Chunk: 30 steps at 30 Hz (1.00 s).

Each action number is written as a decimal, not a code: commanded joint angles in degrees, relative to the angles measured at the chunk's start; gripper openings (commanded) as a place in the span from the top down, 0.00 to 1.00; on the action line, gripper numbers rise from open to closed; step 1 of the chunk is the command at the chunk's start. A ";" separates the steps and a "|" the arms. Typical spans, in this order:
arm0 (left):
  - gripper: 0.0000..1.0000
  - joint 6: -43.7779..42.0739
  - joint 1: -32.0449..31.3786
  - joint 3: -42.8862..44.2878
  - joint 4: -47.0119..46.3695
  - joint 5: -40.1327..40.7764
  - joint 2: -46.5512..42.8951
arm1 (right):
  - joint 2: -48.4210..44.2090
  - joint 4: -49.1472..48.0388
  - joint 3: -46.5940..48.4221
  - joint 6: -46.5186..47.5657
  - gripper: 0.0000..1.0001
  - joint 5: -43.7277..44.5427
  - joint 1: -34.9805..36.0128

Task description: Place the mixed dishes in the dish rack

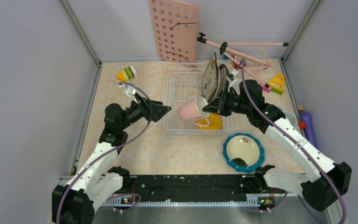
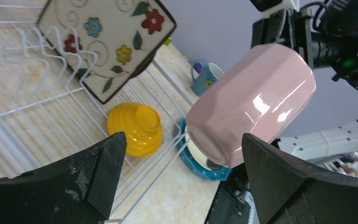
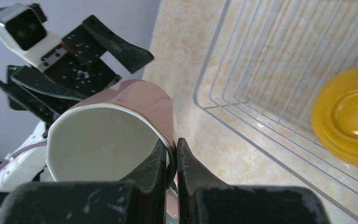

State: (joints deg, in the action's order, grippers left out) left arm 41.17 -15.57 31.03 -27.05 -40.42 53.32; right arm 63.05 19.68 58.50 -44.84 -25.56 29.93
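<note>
My right gripper [image 1: 208,108] is shut on the rim of the pink cup [image 1: 189,112], holding it tilted above the dish rack's [image 1: 179,84] front left part; the cup also shows in the right wrist view [image 3: 121,135] and the left wrist view [image 2: 254,100]. My left gripper [image 1: 167,110] is open and empty, just left of the cup. The square floral plate [image 1: 209,77] stands upright in the rack, with the brown-rimmed plate [image 1: 223,77] behind it. The yellow-orange bowl [image 1: 213,122] lies upside down in the rack's front right. The teal dotted dish [image 1: 243,151] sits on the table. The small blue cup [image 2: 206,77] stands beyond the rack.
A pink pegboard [image 1: 173,30] leans on the back wall. A pink folding stand [image 1: 242,51] and toy blocks [image 1: 127,73] lie at the back. A purple object [image 1: 308,126] lies at the right wall.
</note>
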 commanded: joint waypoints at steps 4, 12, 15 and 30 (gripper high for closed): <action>0.02 9.87 -1.13 0.21 -21.38 -11.15 4.47 | 0.55 -19.09 -0.27 -10.19 1.00 -10.32 -0.23; 0.02 25.88 -1.25 -1.27 -38.44 -12.19 7.37 | 0.63 -25.44 -1.46 -14.42 1.00 -13.10 -1.42; 0.02 27.68 -2.07 -0.66 -40.23 -13.14 8.21 | 1.28 -29.03 -1.61 -16.59 1.00 -15.20 -1.49; 0.02 25.06 -6.48 2.42 -36.92 -11.72 9.84 | 2.87 -33.58 -4.99 -19.51 1.00 -15.79 -1.46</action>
State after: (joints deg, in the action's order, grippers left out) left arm 66.52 -20.99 30.33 -61.28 -52.25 62.67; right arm 66.54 -6.48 53.25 -62.15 -40.23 28.99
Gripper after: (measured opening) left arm 0.983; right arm 0.033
